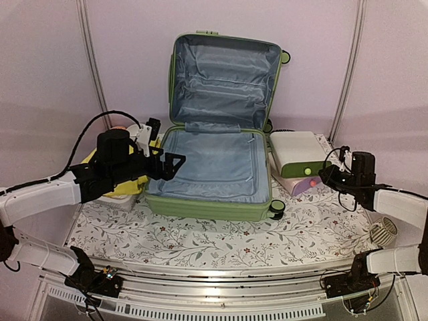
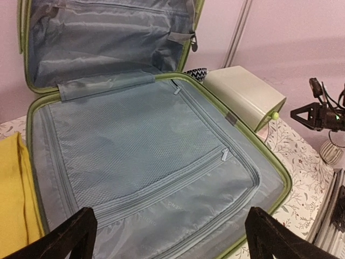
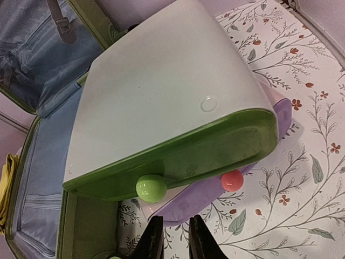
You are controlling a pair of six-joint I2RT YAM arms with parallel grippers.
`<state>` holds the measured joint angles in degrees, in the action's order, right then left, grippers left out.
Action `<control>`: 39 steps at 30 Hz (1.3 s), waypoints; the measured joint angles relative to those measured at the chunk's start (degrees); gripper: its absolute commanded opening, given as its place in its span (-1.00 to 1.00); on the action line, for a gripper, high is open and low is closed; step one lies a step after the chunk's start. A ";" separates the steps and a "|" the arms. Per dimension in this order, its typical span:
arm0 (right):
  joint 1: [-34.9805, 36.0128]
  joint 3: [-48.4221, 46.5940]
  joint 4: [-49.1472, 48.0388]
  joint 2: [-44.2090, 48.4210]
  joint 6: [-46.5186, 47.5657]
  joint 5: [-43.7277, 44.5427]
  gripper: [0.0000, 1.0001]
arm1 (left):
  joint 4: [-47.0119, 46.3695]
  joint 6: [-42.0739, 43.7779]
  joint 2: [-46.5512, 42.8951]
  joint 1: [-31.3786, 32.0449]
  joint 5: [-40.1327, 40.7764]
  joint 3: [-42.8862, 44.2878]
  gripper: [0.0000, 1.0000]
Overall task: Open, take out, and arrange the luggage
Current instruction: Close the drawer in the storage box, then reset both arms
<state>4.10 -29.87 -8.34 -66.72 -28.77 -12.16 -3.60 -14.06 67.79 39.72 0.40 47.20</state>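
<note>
The luggage (image 1: 207, 208) is a light-green hard-shell suitcase lying open mid-table, its lid propped upright against the back wall. The grey-blue lining (image 2: 151, 145) with its zipped mesh pocket is bare, and nothing lies on it. My left gripper (image 1: 177, 166) hovers over the suitcase's left edge, jaws wide open and empty (image 2: 170, 226). My right gripper (image 1: 329, 175) is to the right of the suitcase. It sits just in front of the small white, green and purple box (image 3: 161, 91), its fingers (image 3: 175, 226) a narrow gap apart with nothing between them.
The box (image 1: 297, 152) sits against the suitcase's right side (image 3: 38, 178), with a green knob (image 3: 151, 187) and a pink knob (image 3: 232, 179) facing my right gripper. Yellow cloth (image 1: 127, 187) lies left of the suitcase. A white perforated basket (image 1: 383, 231) stands at the far right.
</note>
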 measured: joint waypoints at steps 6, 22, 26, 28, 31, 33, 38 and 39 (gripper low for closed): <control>0.00 2.16 3.45 7.17 3.04 5.22 -0.52 | -0.26 -3.45 -1.84 -4.74 2.10 -2.03 0.97; 0.00 18.69 -3.34 32.72 14.71 18.69 0.89 | -7.78 1.25 -14.43 -10.38 18.51 -20.50 0.97; 0.00 22.14 -8.55 37.53 18.58 18.64 0.88 | -9.07 4.70 -15.47 -10.58 22.34 -21.07 0.97; 0.00 22.38 -9.66 37.57 19.87 18.64 0.87 | -9.20 5.35 -15.93 -11.28 23.63 -20.98 0.97; 0.00 22.34 -10.62 36.76 20.33 17.66 0.86 | -7.02 2.82 -15.76 -13.73 26.34 -19.78 0.93; 0.00 22.32 -10.78 35.80 20.28 17.07 0.86 | -5.09 -0.72 -15.69 -16.74 28.00 -18.75 0.81; 0.00 22.32 -10.80 34.93 19.74 16.28 0.86 | -2.40 -6.69 -16.98 -25.86 25.11 -18.75 0.47; 0.00 22.32 -10.82 34.93 19.67 16.24 0.86 | -2.12 -7.32 -17.27 -27.08 23.87 -18.75 0.24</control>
<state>4.10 -7.55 -19.16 -31.79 -9.10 4.08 -5.72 -21.39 50.52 12.64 24.27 28.45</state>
